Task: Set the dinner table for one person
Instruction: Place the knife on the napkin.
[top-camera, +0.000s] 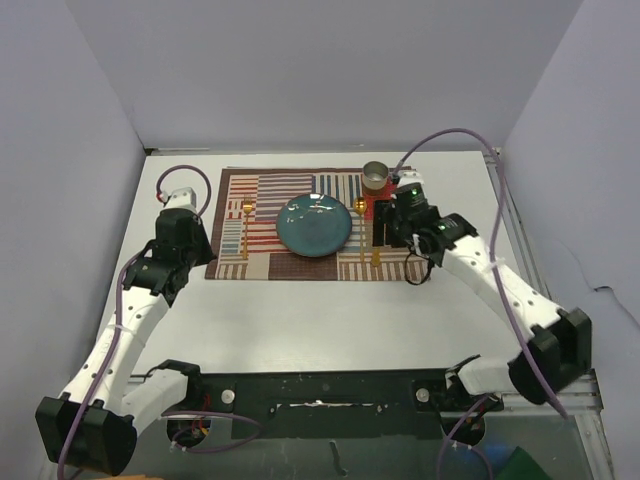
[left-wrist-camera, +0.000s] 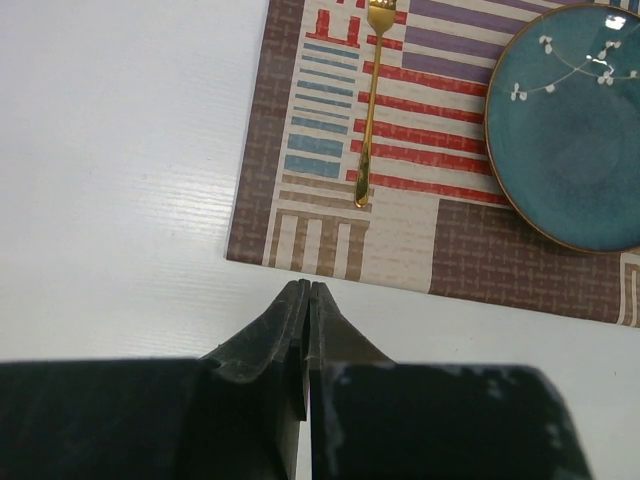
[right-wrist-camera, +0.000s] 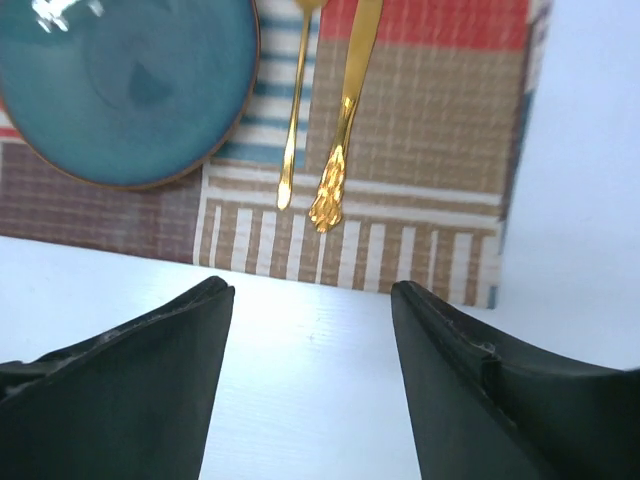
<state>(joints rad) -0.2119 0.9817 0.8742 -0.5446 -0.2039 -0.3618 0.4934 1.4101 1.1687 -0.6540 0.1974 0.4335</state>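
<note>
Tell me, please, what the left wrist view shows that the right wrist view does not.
Only the left wrist view: the gold fork lying on the placemat left of the plate, and the shut left claw. Only the right wrist view: the gold spoon and a second gold utensil, probably a knife, side by side right of the plate, and the open, empty right claw. Both: the plate, the placemat and the white dinner table.

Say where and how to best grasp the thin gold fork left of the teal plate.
Grip the thin gold fork mid-handle, coming straight down, jaws across its width: it lies flat on the striped cloth placemat, clear of the round teal ceramic plate.
</note>
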